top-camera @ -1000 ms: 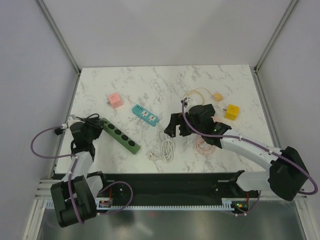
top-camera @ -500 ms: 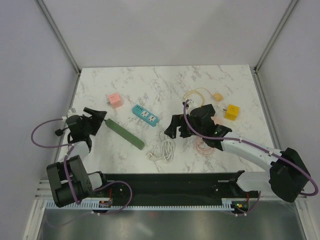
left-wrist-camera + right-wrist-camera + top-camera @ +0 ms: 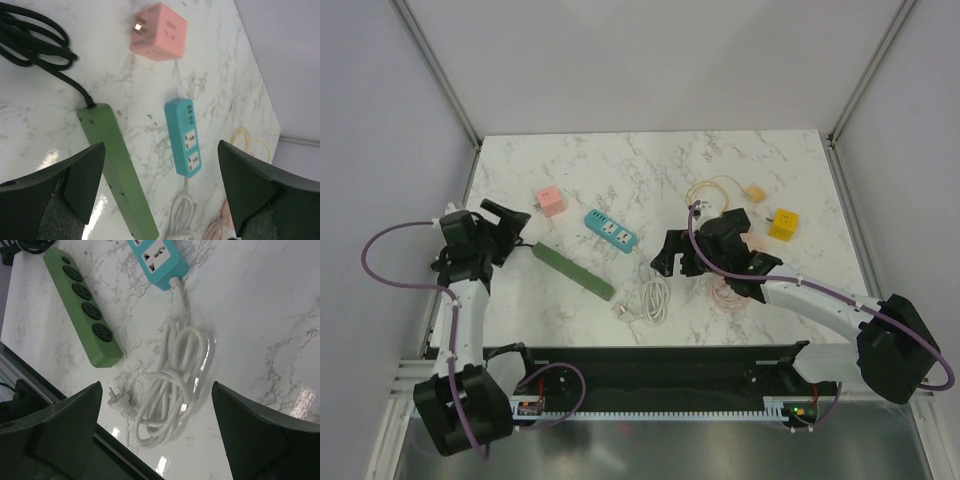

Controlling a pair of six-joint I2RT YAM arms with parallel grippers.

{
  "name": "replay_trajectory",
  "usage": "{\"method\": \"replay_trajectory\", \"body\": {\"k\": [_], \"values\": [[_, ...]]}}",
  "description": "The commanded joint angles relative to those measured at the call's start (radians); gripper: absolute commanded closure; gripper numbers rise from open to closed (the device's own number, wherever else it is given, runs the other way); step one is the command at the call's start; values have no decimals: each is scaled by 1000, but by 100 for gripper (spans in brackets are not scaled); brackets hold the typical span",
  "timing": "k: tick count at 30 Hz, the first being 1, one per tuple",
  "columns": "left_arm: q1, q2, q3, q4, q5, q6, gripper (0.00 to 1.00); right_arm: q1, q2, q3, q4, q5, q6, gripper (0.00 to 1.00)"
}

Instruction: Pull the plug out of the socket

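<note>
A green socket strip (image 3: 575, 270) lies slanted at the left, tipped on its long edge. Its round sockets (image 3: 82, 295) face the right arm and hold nothing. Its black cable (image 3: 35, 40) is bundled behind it. My left gripper (image 3: 506, 224) hovers open above the strip's cable end, with the strip (image 3: 117, 165) under its left finger and nothing between the jaws (image 3: 161, 165). A white plug (image 3: 119, 400) lies loose on the table beside its coiled cable (image 3: 175, 380). Above that coil my right gripper (image 3: 157, 405) hangs open and empty, seen in the top view at mid-table (image 3: 675, 255).
A teal socket strip (image 3: 611, 231) joins the white cable, with its sockets empty. A pink cube adapter (image 3: 551, 201) sits at the back left and a yellow one (image 3: 783, 224) at the right. A pink cable (image 3: 725, 290) and an orange cable (image 3: 720, 187) lie near the right arm.
My left gripper opened and drew up and back from the green strip. The strip rolled from sockets-up onto its edge. The right arm stayed put.
</note>
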Motion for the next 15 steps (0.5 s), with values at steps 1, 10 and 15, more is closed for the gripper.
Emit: {"method": "replay_trajectory", "body": {"k": [1, 10, 15], "values": [[-135, -101, -13, -58, 51, 51, 0, 0, -6, -25, 20, 58, 38, 2], [-574, -323, -160, -6, 32, 55, 0, 0, -168, -137, -60, 235, 111, 2], [-610, -545, -379, 180, 187, -42, 0, 0, -421, -313, -30, 298, 218, 2]]}}
